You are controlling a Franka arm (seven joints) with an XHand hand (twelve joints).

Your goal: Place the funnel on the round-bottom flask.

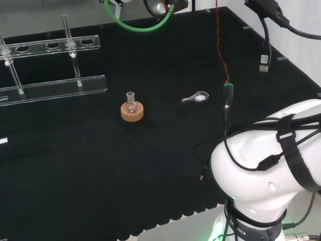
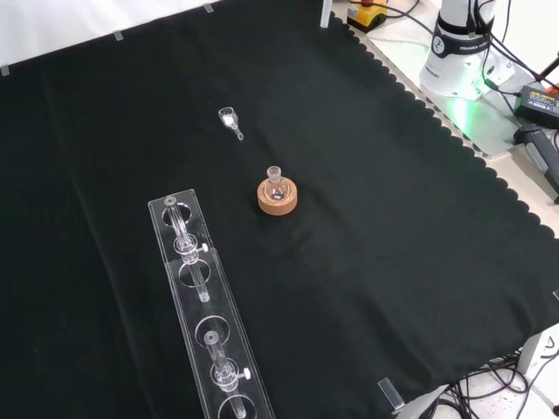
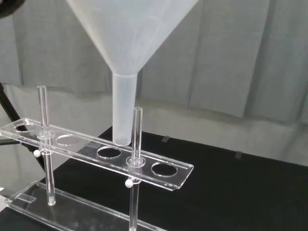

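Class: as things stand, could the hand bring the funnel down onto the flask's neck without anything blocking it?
Probably yes. The flask stands upright in its cork ring on open cloth, neck uncovered. The rack and the small scoop lie well apart from it.

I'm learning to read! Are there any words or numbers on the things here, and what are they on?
Arm's base: a dark band with small print, too small to read.
Flask on its cork ring: no words or numbers to see.
Funnel: no marks to see.
Clear rack: no labels to see.
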